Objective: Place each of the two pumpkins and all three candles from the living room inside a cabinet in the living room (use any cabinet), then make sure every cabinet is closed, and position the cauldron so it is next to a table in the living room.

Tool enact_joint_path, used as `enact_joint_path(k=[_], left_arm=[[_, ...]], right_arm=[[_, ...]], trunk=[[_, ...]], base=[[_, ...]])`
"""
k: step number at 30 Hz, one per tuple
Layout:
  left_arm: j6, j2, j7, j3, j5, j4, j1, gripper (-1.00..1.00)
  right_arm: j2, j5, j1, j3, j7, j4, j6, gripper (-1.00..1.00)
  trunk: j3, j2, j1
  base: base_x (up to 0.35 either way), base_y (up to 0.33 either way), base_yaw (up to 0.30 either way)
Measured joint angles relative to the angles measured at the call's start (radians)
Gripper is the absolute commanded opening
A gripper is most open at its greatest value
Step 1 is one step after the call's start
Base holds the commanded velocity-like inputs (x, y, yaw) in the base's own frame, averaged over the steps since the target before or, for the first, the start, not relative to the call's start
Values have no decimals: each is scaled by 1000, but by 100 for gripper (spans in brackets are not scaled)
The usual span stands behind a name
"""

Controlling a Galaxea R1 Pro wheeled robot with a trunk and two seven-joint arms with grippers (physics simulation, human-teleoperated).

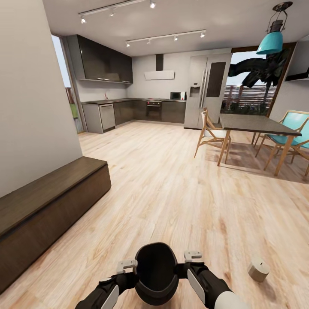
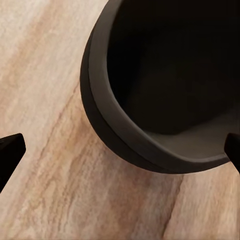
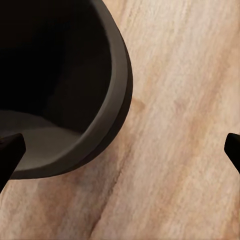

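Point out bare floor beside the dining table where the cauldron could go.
Bare floor lies open between the cabinet and the table. It is crowded with chairs right at the table. The cauldron sits between both grippers; a small cylinder lies nearby.

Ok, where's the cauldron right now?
In the head view, the cauldron sits low and centred between the left tool and right tool, above the wood floor.

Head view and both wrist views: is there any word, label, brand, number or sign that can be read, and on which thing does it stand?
None can be read.
The cauldron, the cabinet, the fridge and the small beige cylinder on the floor bear no visible text.
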Motion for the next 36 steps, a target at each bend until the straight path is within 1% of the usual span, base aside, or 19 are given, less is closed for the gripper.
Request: enact_joint_path(k=[6, 8, 11, 13, 15, 20, 29, 36], left_arm=[[0, 0, 0, 3, 5, 0, 0, 100], [0, 1, 1, 7, 24, 0, 0, 100], [0, 3, 1, 8, 69, 0, 0, 100], [-1, 4, 1, 8, 84, 0, 0, 100], [-1, 4, 1, 7, 91, 0, 0, 100], [-1, 6, 1, 7, 94, 0, 0, 100], [-1, 6, 1, 6, 93, 0, 0, 100], [-11, 6, 1, 6, 92, 0, 0, 100]], right_arm=[[0, 0, 0, 14, 10, 0, -5, 100], [0, 0, -1, 15, 12, 0, -13, 100], [0, 0, 0, 16, 12, 0, -17, 100], [0, 0, 0, 16, 12, 0, -18, 100], [0, 0, 0, 16, 12, 0, -18, 100], [0, 0, 0, 16, 12, 0, -18, 100], [0, 0, -1, 17, 12, -1, -20, 100], [0, 0, 0, 17, 12, -2, -20, 100]], trunk=[[0, 0, 0], [0, 0, 0], [0, 0, 0], [0, 0, 0], [0, 0, 0], [0, 0, 0], [-28, -63, 34], [-28, -63, 35]], base=[[0, 0, 0], [0, 0, 0], [0, 0, 0], [0, 0, 0], [0, 0, 0], [0, 0, 0], [0, 0, 0], [1, 0, 0]])
